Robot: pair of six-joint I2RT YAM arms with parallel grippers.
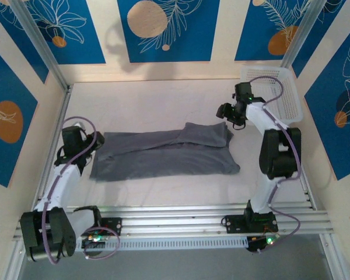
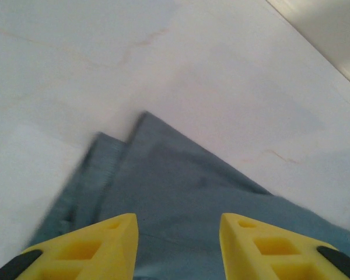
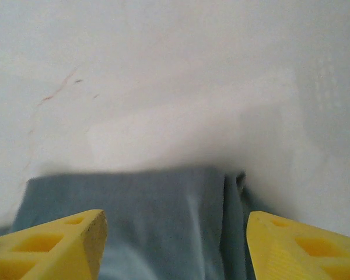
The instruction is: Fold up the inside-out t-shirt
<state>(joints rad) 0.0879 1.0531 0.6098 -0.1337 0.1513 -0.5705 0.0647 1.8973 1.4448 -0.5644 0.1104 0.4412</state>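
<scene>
The inside-out t-shirt (image 1: 166,153) lies on the white table as a long slate-grey band, folded over lengthwise. At its left end my left gripper (image 1: 95,142) hovers open; in the left wrist view the yellow fingers (image 2: 114,239) stand apart over the cloth (image 2: 181,192), with a folded corner pointing away, and nothing sits between them. My right gripper (image 1: 228,112) is at the band's far right corner. Seen from the right wrist, its gripper (image 3: 176,224) is wide open above the cloth edge (image 3: 134,198), holding nothing.
A white plastic basket (image 1: 267,70) stands at the back right, just behind the right arm. Aluminium rails (image 1: 181,219) run along the near edge, and patterned walls close in the sides. Bare tabletop (image 1: 151,102) lies behind the shirt.
</scene>
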